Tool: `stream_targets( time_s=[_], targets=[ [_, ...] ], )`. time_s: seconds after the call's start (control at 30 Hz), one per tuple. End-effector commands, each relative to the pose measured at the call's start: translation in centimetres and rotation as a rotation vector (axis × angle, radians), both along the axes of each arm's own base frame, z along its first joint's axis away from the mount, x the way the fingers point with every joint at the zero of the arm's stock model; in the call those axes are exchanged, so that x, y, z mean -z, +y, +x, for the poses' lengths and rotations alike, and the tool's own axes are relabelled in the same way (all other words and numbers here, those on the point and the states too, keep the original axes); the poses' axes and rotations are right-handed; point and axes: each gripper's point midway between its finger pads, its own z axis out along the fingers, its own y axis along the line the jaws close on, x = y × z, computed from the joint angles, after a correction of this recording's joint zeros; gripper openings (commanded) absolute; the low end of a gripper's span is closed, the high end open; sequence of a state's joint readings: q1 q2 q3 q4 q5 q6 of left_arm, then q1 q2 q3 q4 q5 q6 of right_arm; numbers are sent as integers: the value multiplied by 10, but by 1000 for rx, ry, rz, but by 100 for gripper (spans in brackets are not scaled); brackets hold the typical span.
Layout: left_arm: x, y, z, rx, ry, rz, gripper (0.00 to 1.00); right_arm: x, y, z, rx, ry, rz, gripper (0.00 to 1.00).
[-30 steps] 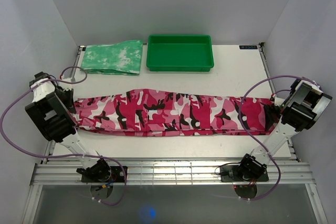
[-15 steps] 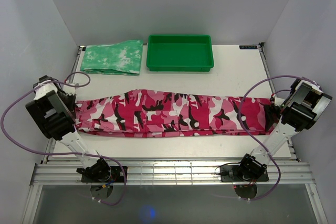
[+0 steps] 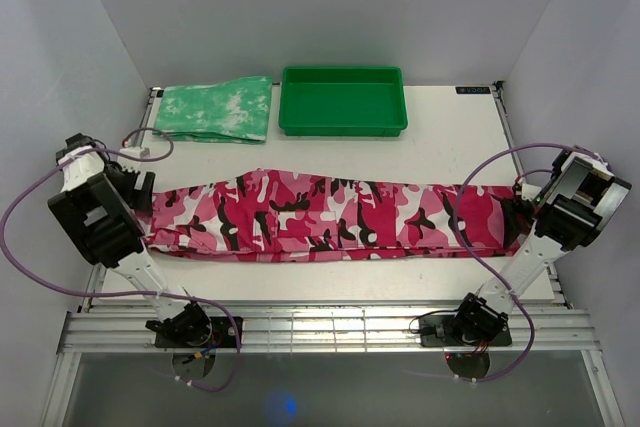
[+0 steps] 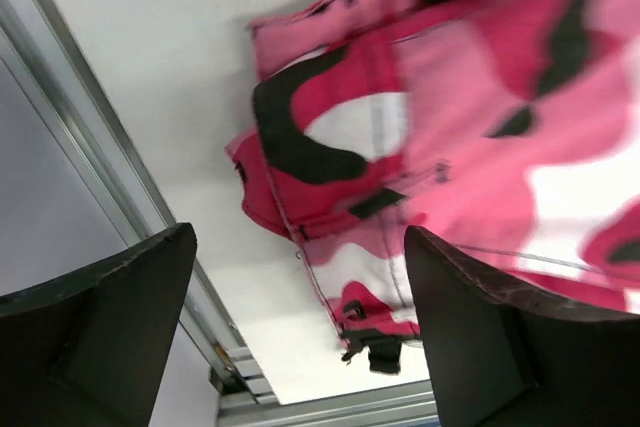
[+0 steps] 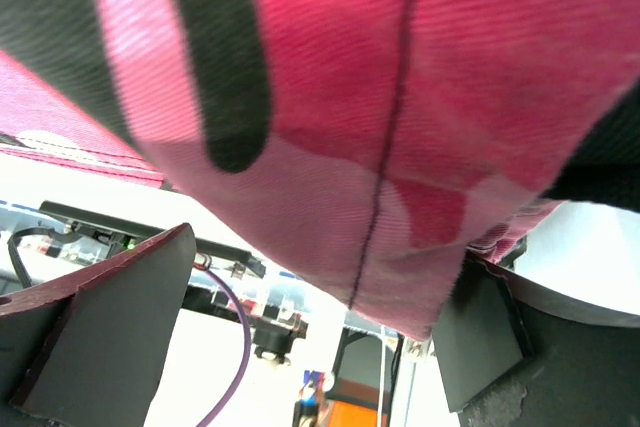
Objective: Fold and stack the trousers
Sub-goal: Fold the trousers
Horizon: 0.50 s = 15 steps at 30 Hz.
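Trousers (image 3: 330, 215): stretched flat across desk (image 3: 450, 137).
Left claw (image 4: 298, 247): apart, empty, beside the cloth's left end.
Right claw (image 5: 325, 252): apart, right end draped between its fingers.

Bright even light, faint soft shadows, left wrist view motion-blurred (print of the trousers (image 4: 470, 147) smeared), overhead view sharp

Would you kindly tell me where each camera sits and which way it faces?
Top external: above and behind the robot, looking down on the table; left arm and right arm show.
Left wrist: on that arm, facing the trousers past the open left claw.
Right wrist: on its arm, close against the trousers, open right claw framing them.
Shared: all show the trousers.
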<state>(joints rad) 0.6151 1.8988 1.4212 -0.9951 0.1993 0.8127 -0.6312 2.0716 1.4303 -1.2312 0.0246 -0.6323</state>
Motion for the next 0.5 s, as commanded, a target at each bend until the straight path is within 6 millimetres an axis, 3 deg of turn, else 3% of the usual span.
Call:
stream_targets(
  time_s=[0.0, 0.07, 0.17, 0.2, 0.27, 0.3, 0.47],
  targets=[
    [-74, -38, 23, 151, -210, -105, 98, -4, -8, 44, -44, -219, -37, 97],
    [-101, -65, 26, 235, -286, -165, 98, -12, -6, 48, -56, -242, -29, 98],
    [-122, -111, 16, 395, -323, -187, 98, -32, -8, 53, -122, -294, -19, 98],
    [-111, -129, 3, 443, -283, -212, 98, -41, -9, 54, -146, -311, -25, 98],
    [-110, -168, -11, 567, -265, -221, 96, -54, -17, 59, -227, -350, -43, 98],
    [-96, -192, -27, 637, -210, -257, 94, -61, -20, 60, -255, -361, -56, 97],
    [-71, -236, -62, 784, -148, -292, 82, -86, -54, 57, -455, -339, -190, 96]
  ],
)
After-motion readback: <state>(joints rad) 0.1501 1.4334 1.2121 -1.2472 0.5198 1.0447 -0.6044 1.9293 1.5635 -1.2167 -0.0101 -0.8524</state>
